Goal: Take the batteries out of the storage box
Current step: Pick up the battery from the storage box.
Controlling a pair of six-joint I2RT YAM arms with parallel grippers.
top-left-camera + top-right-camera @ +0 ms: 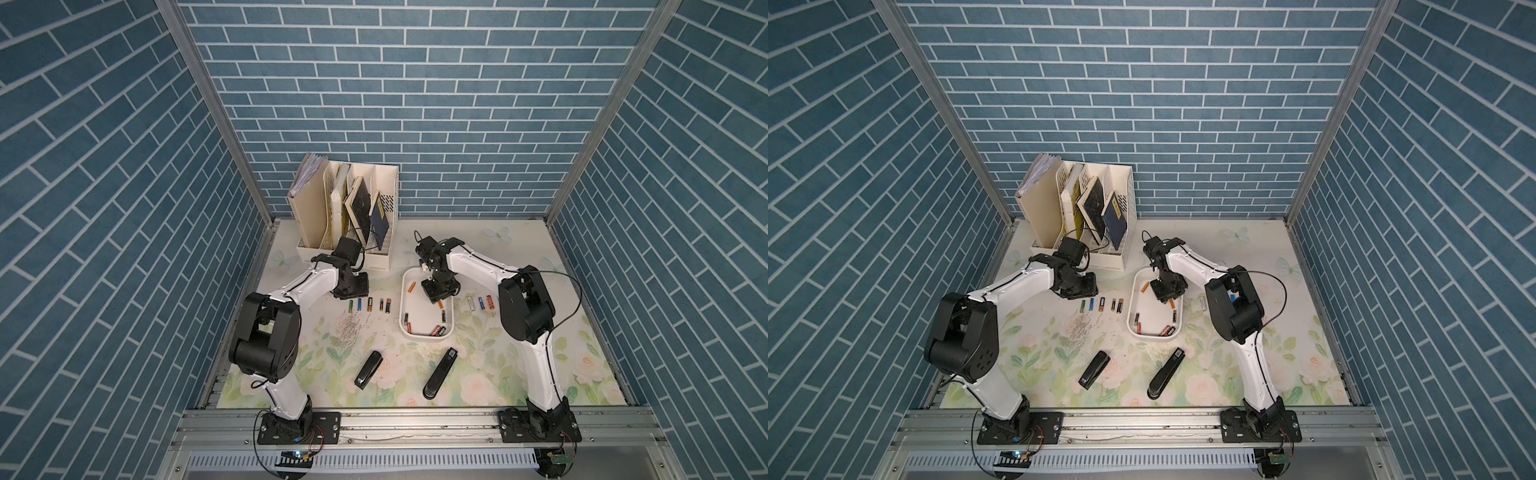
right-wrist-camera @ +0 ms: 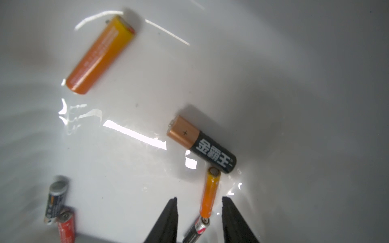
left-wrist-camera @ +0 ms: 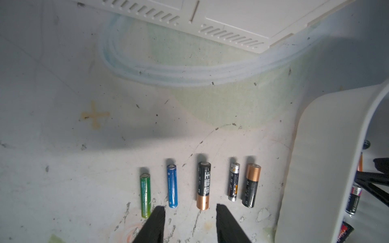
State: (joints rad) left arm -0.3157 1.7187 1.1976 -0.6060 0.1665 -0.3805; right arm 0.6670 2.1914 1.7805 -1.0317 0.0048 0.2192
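**Right gripper poised over the slim orange battery: centre it before you close**

Left: your left gripper (image 3: 190, 209) hangs part open and empty above the desk (image 1: 316, 374). It sits at the near ends of the row of five batteries (image 3: 203, 185) laid out left of the storage box (image 1: 402, 309). Leave it there, as it is clear of the work.

Centre: the storage box sits mid-desk with several batteries inside, most toward its near end. The task looks roughly half done.

Right: your right gripper (image 2: 200, 198) is down inside the box, jaws part open, holding nothing. They straddle one end of the slim orange battery (image 2: 210, 189). Its other end lies just beside the black-and-gold battery (image 2: 202, 145), perhaps touching it. A black-and-red battery (image 2: 195, 229) also lies between the jaws.

Recommendation: shift toward the orange battery's middle so the black-and-red one falls outside the jaws, then close squarely across it. A grip on the tip would likely pivot or slip. Lift straight up over the wall and set it by the row of three batteries (image 1: 481, 302) right of the box.
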